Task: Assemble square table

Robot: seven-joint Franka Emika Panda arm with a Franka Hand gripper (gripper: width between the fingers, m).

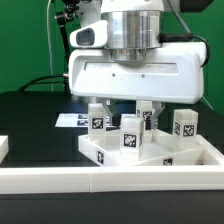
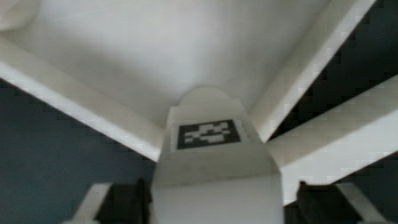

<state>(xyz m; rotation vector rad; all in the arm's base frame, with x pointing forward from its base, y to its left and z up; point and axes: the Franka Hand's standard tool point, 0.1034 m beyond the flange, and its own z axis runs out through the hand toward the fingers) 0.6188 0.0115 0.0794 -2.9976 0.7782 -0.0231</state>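
Four short white legs standing upright at the middle of the black worktop (image 1: 30, 115), each with a black-and-white square tag on its face: one toward the exterior view's left (image 1: 97, 120), one at the centre (image 1: 130, 133), one just behind and beside it (image 1: 149, 119), one toward the exterior view's right (image 1: 186, 124). Low beneath them, the square white table top (image 1: 160, 152) lying flat with its raised rim up, tags showing on the near wall; the legs stand on it, inside its edges. Directly above the group, the gripper (image 1: 130, 112) pointing straight down, its wide white body hiding the view behind. From the wrist view, the centre leg (image 2: 214, 135) upright between the two dark fingers (image 2: 125, 205), tag facing the camera, one finger close on each side. Jaws partly apart around that leg; the pads stand just clear. Farther back toward the exterior view's left, the marker board (image 1: 72, 120) flat on the worktop. Along the near edge, a long white border rail (image 1: 100, 182).
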